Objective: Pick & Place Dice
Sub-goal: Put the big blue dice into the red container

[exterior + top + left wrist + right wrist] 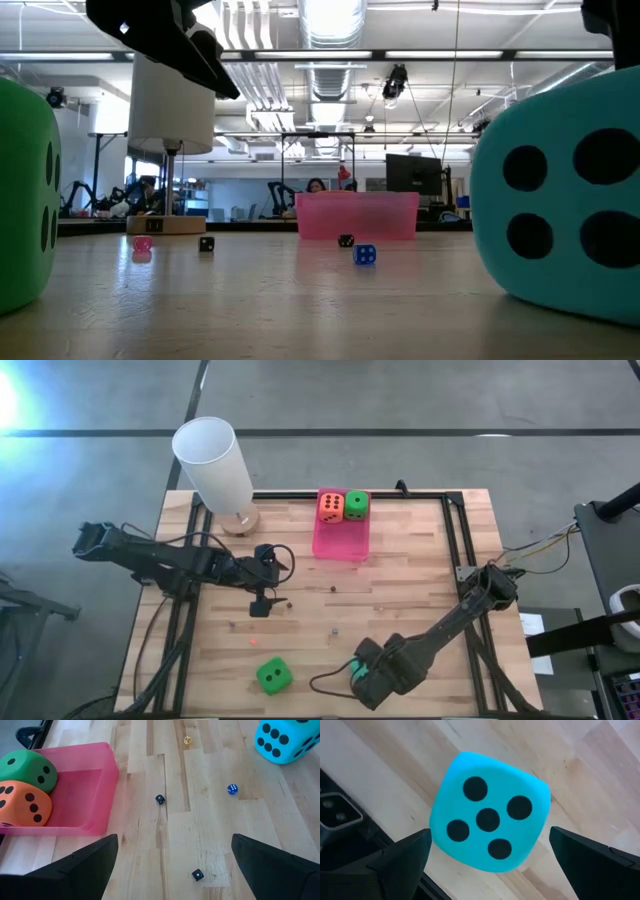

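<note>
The teal die (487,820) rests on the table near its near edge, five pips up. My right gripper (490,837) hovers over it, open, one finger on each side and neither touching. In the high view the right gripper (368,678) hides most of the teal die (353,668). An orange-red die (330,506) and a green die (356,505) sit in the pink bin (340,543). The second green die (273,675) lies on the table near the near edge. My left gripper (262,600) is open above mid-table, holding nothing.
A white lamp (215,460) on a round wooden base stands at the far left corner. Several tiny dice lie on the wood: black ones (159,799) (198,875), a blue one (232,789), a yellow one (187,740). A black frame (455,530) runs around the table.
</note>
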Available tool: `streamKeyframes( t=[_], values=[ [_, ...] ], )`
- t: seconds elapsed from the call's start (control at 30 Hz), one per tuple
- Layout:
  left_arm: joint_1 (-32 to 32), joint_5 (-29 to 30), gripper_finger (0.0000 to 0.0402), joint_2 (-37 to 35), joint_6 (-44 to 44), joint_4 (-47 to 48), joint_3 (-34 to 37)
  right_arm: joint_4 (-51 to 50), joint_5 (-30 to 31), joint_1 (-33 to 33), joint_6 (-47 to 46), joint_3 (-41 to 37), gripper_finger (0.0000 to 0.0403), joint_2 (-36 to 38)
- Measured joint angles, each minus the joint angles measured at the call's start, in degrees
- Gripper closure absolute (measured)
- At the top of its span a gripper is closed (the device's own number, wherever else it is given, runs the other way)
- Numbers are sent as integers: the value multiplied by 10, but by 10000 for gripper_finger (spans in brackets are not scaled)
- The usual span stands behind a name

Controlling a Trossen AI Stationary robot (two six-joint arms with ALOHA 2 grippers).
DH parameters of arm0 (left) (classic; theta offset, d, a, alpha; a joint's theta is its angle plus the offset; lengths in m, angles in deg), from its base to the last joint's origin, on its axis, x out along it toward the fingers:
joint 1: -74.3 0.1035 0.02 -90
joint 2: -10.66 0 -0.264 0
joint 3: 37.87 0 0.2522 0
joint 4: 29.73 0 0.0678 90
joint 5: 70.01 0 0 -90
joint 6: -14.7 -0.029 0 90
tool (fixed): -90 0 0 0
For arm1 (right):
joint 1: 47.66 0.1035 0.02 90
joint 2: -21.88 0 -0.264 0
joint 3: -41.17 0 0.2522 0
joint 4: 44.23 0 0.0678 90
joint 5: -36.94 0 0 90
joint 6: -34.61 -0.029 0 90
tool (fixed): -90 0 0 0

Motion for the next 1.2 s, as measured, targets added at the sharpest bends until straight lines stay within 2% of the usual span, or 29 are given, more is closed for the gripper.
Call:
streamKeyframes(
  t=[0.23, 1.2],
  values=[
    [0, 0, 11, 0, 0, 0, 0, -1, 1, -11, -54, 0, 3, 0],
    [0, 0, 9, 0, -15, 0, 0, 10, -5, -25, -68, -11, 3, -4]
  ],
)
